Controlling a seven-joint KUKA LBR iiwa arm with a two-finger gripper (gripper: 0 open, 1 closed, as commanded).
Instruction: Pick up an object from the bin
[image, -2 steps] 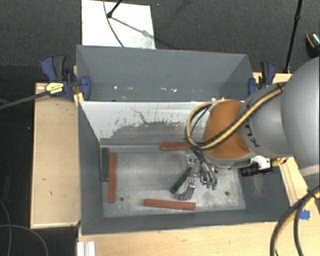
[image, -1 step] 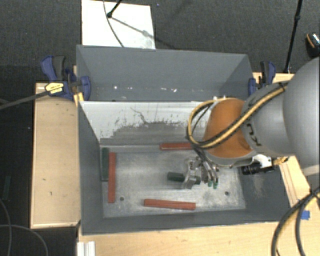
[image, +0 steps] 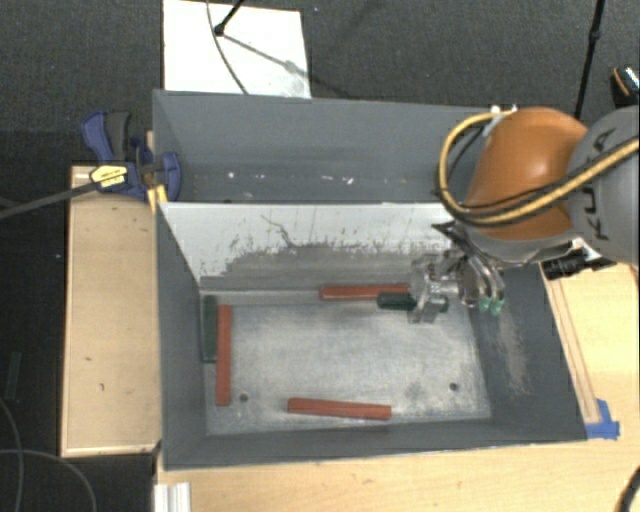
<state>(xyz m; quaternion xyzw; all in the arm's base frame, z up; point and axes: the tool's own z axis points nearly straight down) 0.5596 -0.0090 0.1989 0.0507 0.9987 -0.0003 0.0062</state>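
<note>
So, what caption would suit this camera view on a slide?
Robot pincer at the back of a grey bin, beside a red stick and a dark green stick.

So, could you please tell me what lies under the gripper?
A dark green stick runs under the gripper, lying alongside the right part of a red stick. Its right end is hidden by the gripper, so its full length cannot be seen.

Rounded orange wrist cover (image: 525, 170), yellow-black cables looped round it, small metal end effector (image: 432, 298)
</note>
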